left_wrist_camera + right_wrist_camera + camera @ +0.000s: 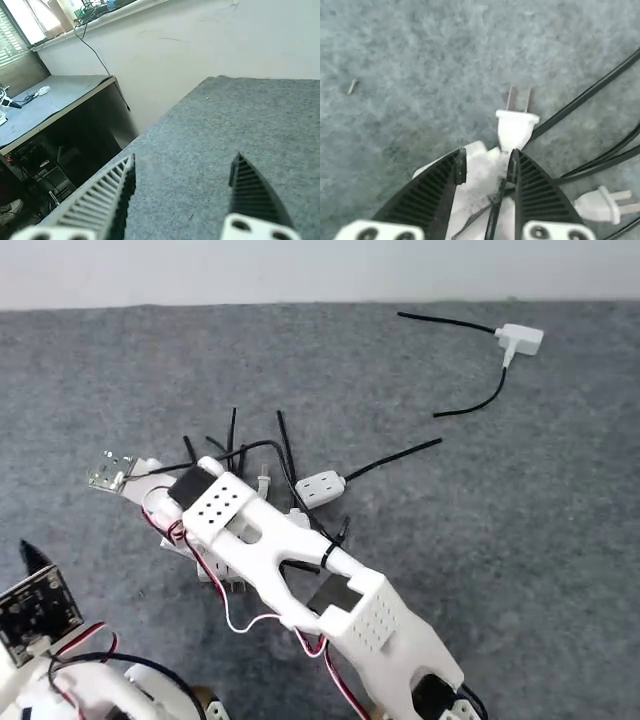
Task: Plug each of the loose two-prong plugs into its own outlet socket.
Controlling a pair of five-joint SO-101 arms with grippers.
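My right gripper (487, 160) is down on the grey felt, its fingers part open around a white outlet socket (477, 175). Just past its fingertips lies a white two-prong plug (516, 125), prongs pointing away from the gripper. A second loose plug (600, 204) lies to one side among black cords. In the high view the right arm (290, 550) covers this cluster; another outlet socket (321, 488) on a black cord sits just beyond it. A third socket (520, 337) lies at the far right. My left gripper (185, 160) stands open, nothing in it, at the near left.
Black cords (285, 455) fan out around the middle cluster. The table's left edge (150, 135) drops off toward a dark desk and a wall. Bare grey felt (520, 540) stretches across the right half of the table.
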